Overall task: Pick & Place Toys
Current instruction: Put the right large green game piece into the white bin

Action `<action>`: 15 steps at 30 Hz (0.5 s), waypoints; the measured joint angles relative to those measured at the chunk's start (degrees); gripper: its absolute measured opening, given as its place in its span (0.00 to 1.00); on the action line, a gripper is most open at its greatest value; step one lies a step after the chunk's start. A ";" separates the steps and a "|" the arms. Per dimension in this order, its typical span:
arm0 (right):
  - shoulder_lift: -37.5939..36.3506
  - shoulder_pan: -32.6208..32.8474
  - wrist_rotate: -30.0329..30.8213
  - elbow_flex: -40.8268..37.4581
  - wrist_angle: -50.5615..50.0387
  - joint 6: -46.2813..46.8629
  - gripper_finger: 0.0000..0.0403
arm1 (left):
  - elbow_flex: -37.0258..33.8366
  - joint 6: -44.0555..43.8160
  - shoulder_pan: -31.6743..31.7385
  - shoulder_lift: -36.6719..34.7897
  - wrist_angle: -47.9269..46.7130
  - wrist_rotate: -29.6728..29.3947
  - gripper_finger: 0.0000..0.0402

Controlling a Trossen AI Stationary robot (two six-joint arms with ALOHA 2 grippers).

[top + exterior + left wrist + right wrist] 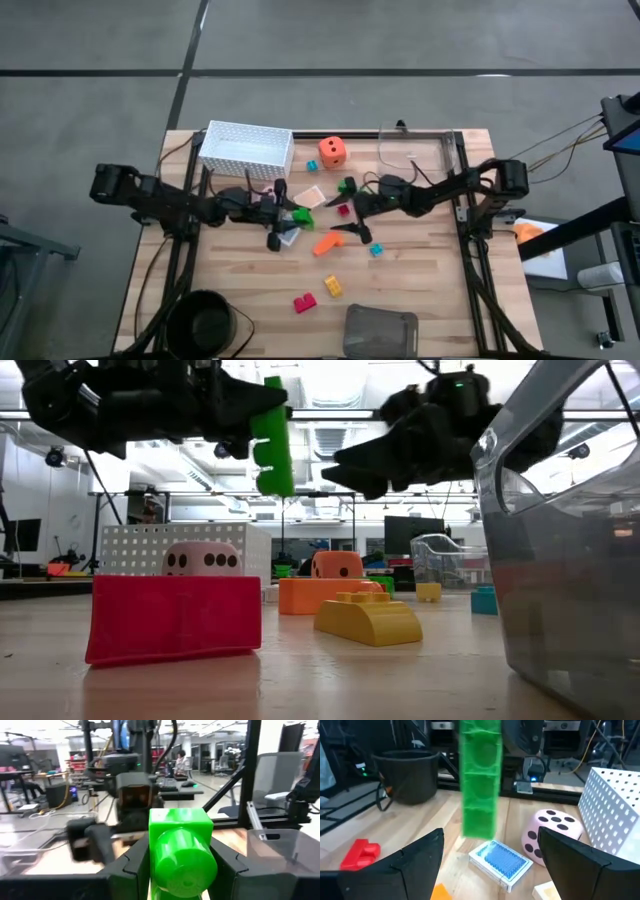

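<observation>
- Left gripper (182, 870) clenches the green brick (181, 851) in the air over the middle of the worktop (430, 280).
- Beyond it, right gripper (490, 852) stands released, facing the brick.
- Handover apparently finished; next, carry the brick to its drop-off.

No legible text, labels or numbers.

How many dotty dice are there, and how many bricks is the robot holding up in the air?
Dice: 2 (orange die, pink die)
Bricks held up: 1 (green brick)
Total: 3
</observation>
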 joint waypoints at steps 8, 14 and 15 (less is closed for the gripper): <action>-14.25 -0.03 0.02 -11.31 1.89 0.13 0.79 | -1.50 1.87 0.37 -5.74 -8.31 -6.75 0.33; -26.11 0.00 2.40 -21.16 1.87 1.60 0.79 | -1.41 1.86 4.19 -7.63 -11.89 -7.54 0.33; -27.73 0.00 3.11 -22.57 1.89 1.89 0.79 | -1.41 1.84 5.18 -7.66 -11.90 -7.52 0.33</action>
